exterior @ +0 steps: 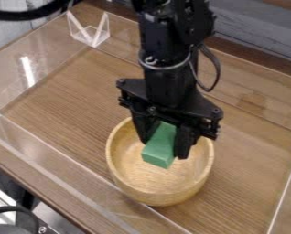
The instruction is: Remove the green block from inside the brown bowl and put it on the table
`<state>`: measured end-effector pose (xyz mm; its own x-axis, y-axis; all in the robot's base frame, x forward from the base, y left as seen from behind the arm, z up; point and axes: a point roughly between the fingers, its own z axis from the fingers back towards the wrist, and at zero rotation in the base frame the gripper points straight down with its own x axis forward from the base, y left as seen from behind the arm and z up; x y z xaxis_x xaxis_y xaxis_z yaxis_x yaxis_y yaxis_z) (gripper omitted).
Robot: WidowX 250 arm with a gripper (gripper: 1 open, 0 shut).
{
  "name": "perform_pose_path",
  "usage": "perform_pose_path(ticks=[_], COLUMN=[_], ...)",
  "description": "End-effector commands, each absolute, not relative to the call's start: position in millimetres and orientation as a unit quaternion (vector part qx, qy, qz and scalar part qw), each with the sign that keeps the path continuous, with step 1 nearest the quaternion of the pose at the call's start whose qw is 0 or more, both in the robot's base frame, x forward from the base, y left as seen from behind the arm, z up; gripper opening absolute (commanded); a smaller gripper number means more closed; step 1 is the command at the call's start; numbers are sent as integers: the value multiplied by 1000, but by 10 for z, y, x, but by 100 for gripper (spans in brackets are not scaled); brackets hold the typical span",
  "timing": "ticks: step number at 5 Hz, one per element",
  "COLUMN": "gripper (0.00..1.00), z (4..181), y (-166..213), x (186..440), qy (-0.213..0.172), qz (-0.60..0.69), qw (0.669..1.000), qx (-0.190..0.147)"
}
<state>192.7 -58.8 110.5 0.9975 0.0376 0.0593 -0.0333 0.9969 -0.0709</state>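
The brown bowl point(126, 174) sits on the table point(57, 105), right of centre and near the front. My black gripper point(167, 139) points straight down over the bowl's middle, its fingers reaching below the rim. It is shut on the green block point(160, 147), which hangs upright and slightly tilted between the fingers. The block's lower end is inside the bowl, close to the bottom; I cannot tell whether it touches. The arm hides the bowl's far rim.
Clear acrylic walls point(50, 151) border the tabletop at the front and sides. A small clear folded stand point(90, 29) sits at the back left. Dark cables point(14, 219) lie outside the wall at the bottom left corner.
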Motion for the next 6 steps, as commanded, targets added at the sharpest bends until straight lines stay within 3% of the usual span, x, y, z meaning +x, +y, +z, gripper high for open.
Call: perform_pose_path(ticks=[1, 6], gripper=[0, 0], z=[1169, 1164], y=[-540, -208], x=[1979, 2095], qy=[-45, -61], qz=[17, 36], qw=[998, 996], qx=[-39, -45])
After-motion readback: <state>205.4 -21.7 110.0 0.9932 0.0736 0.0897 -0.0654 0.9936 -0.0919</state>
